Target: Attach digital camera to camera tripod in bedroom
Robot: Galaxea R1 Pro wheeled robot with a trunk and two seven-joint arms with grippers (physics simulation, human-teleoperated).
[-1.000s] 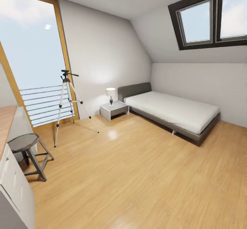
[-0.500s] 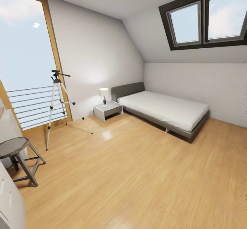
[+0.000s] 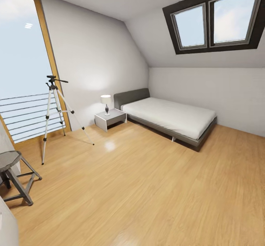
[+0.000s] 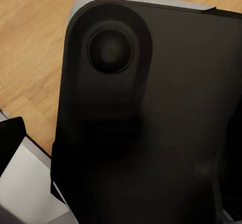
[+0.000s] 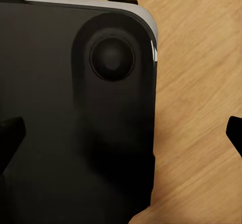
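Head view: the bedroom, white walls under a sloped ceiling, light wood floor [image 3: 147, 187] across the foreground. At the far left, the camera tripod [image 3: 55, 117] upright on 3 thin silver legs, black head and pan handle on top, nothing mounted on it, right in front of the tall wood-framed window [image 3: 22, 69] with its railing. Nearer, at the left edge, a grey stool [image 3: 13, 174] (close to the tripod). Against the far wall, a small nightstand [image 3: 109, 119] bearing a lamp [image 3: 106, 103], just beside a low grey bed [image 3: 167, 117]. Above, a dark-framed skylight [image 3: 213, 19] with 2 panes.

Left wrist view: a dark rounded robot body panel [image 4: 151, 123] close up over wood floor; fingers' state impossible to tell.

Right wrist view: a similar black panel [image 5: 75, 118], wood floor beside it; dark finger edges at both sides, spread or pressed together impossible to tell.
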